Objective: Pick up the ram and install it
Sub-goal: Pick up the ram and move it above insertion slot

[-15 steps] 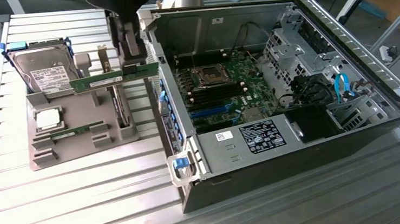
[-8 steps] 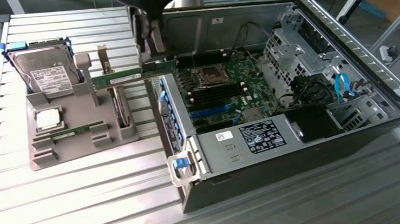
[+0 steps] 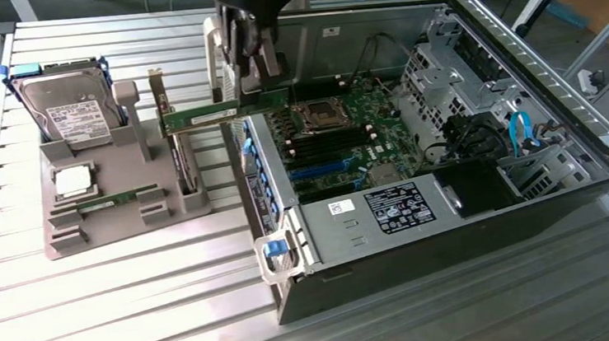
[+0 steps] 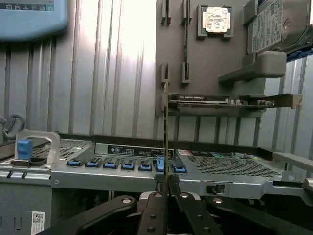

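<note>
The ram [image 3: 206, 114] [image 4: 166, 132] is held in the air over the open computer case's [image 3: 571, 188] wall on the exterior view's left, just right of the grey tray [image 3: 122, 228]. It looks light, thin and stiff but fragile, so it is best gripped by its flat faces, clear of the contact edge. The gripper [image 3: 255, 88] [image 4: 167, 183] is pinched narrow on it

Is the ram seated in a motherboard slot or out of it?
Out. The gripper is shut on the ram, which hangs in the air at the computer case rim, not in a slot.
</note>
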You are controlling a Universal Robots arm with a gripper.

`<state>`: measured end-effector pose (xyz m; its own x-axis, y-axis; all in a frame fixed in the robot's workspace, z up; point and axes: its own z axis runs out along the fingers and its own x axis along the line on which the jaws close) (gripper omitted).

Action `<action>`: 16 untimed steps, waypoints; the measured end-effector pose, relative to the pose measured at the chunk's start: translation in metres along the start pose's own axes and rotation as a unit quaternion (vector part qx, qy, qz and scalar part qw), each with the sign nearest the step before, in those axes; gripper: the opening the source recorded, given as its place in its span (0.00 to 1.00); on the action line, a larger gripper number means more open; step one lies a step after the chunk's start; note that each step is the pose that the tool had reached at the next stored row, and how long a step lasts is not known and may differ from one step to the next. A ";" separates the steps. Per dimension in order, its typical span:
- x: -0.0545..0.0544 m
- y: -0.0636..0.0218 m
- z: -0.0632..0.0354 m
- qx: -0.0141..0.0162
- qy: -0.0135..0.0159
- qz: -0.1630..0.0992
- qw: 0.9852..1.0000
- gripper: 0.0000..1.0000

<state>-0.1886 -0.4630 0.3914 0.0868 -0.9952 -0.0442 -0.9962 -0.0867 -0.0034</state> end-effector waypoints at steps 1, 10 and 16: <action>0.000 -0.0033 -0.0001 0.000 0.000 0.000 1.000 0.12; 0.003 -0.0352 0.0000 0.000 0.000 0.000 1.000 0.12; 0.005 -0.0535 0.0000 0.000 0.000 0.000 1.000 0.12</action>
<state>-0.1349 -0.4636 0.3913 0.0867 -0.9952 -0.0443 -0.9962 -0.0867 -0.0032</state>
